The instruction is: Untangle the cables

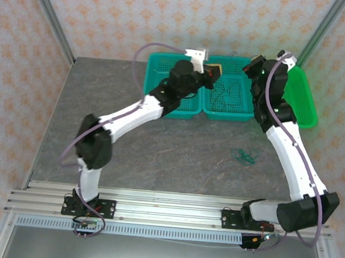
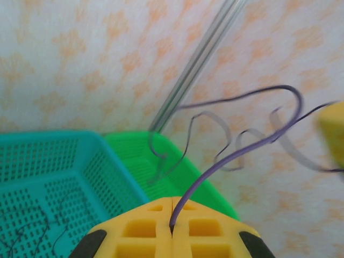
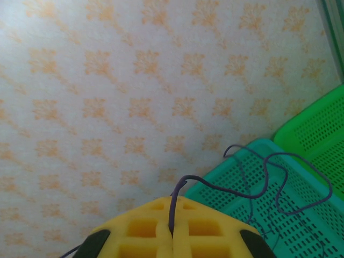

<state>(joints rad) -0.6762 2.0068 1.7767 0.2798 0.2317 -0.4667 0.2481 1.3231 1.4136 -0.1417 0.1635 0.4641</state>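
Left arm lies across the left teal basket (image 1: 160, 67) and hides much of its floor from you. Right arm stands over the seam between the middle teal basket (image 1: 228, 116) and the green basket (image 1: 302, 95).

Both grippers are up near the back wall, close together over the middle basket. Your left gripper (image 2: 172, 228) has its yellow fingers pressed together on a thin purple cable (image 2: 177, 212), which arcs up and to the right. A dark greyish-purple cable (image 2: 208, 113) loops in the air alongside it. Your right gripper (image 3: 172, 231) is likewise clamped on a purple cable (image 3: 171, 209) that trails out over the teal basket.

Black cables (image 1: 227, 91) lie curled in the middle teal basket. A teal-green cable (image 1: 244, 155) sits alone on the table (image 1: 176, 153), beside the right arm.
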